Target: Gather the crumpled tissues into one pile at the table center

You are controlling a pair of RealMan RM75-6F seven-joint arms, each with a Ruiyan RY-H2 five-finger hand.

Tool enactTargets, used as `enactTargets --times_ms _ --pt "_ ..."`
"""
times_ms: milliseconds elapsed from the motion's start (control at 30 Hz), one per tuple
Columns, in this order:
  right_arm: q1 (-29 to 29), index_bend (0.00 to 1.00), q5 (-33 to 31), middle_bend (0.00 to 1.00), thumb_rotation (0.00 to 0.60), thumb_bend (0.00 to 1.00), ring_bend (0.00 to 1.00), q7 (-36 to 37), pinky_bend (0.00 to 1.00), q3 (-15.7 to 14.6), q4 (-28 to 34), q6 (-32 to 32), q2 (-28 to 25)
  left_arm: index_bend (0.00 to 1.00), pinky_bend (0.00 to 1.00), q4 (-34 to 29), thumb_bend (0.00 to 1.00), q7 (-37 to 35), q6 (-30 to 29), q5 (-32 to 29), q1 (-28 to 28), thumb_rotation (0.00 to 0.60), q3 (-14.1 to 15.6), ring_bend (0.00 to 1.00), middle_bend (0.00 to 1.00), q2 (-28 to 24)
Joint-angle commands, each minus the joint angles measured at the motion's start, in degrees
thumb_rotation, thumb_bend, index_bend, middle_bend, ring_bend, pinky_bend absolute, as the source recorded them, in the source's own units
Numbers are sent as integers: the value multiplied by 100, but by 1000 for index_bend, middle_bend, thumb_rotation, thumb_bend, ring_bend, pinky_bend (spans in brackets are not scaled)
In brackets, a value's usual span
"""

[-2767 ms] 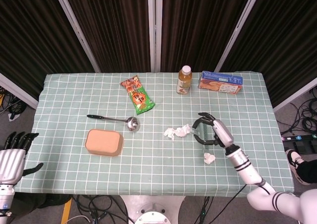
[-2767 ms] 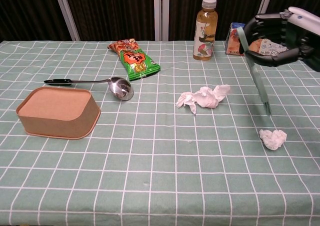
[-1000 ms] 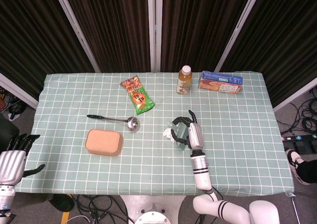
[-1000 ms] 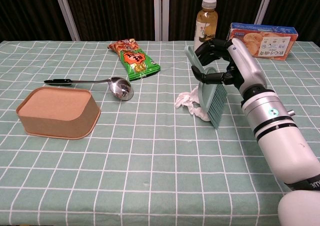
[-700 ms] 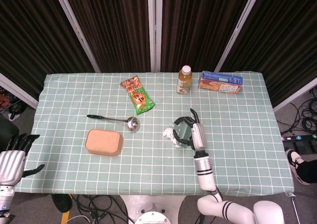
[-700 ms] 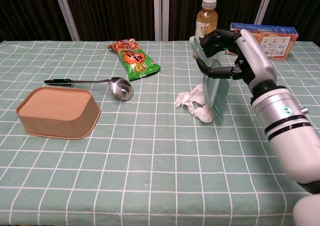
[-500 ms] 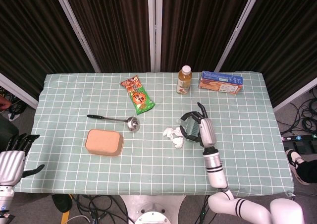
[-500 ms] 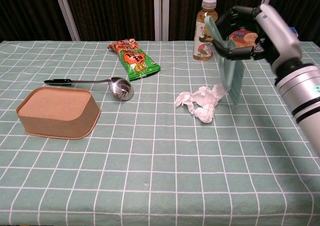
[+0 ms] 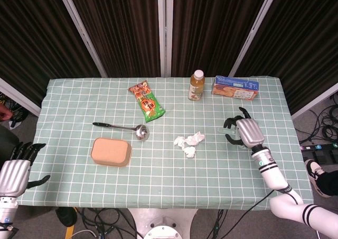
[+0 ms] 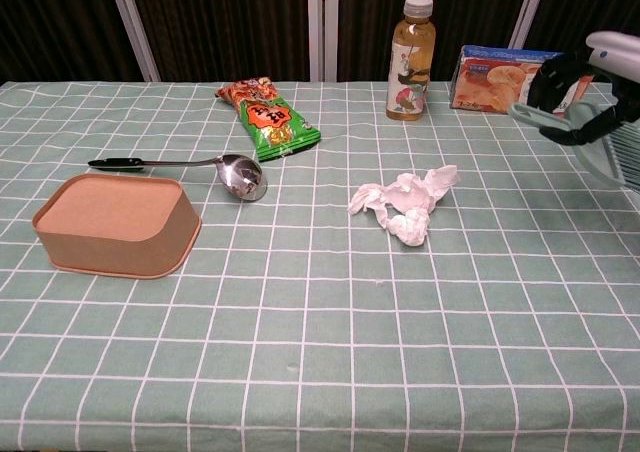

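The white crumpled tissues (image 9: 189,143) lie together mid-bench, left of the right robot hand (image 9: 244,131), which grips a pale green brush (image 10: 590,144).

Tissues (image 9: 189,143) together near surface (image 9: 74,96) centre; ladle (image 9: 122,127) left of them, container (image 9: 111,151) just in front of ladle; snack bag (image 9: 147,101) behind ladle; bottle (image 9: 196,85) and box (image 9: 235,88) along far edge, box right of bottle
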State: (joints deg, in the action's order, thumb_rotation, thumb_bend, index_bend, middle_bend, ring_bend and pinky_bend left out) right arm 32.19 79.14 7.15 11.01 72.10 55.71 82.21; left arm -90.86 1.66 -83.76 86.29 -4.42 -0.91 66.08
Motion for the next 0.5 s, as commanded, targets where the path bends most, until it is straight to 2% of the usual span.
enactTargets --times_ms 33,167,300,333,400,500 --pt "299 657 215 634 600 616 264 -110 49 -406 -760 -581 73 154 72 -22 0 24 2 2 -9 600 -5 100 166 -6" --pt "464 565 383 576 600 582 208 -93 49 -559 -1312 -744 382 154 72 -65 0 70 -23 -17 11 600 -1 100 166 -23" --pt "519 368 326 467 600 548 113 -82 21 -649 -1487 -974 513 154 72 -95 0 85 7 -50 18 600 15 100 166 -35" --pt "531 273 283 407 600 529 62 -144 9 -675 -1492 -1076 504 154 72 -101 0 97 22 -60 15 600 17 100 166 -41" --pt "515 157 148 308 600 485 10 -250 0 -690 -1437 -1214 483 154 72 -101 0 125 25 -54 8 600 16 100 166 -40" --pt "480 38 -53 173 600 432 0 -378 0 -674 -1178 -1334 339 154 72 -93 0 115 30 -52 -6 600 6 100 166 -29"
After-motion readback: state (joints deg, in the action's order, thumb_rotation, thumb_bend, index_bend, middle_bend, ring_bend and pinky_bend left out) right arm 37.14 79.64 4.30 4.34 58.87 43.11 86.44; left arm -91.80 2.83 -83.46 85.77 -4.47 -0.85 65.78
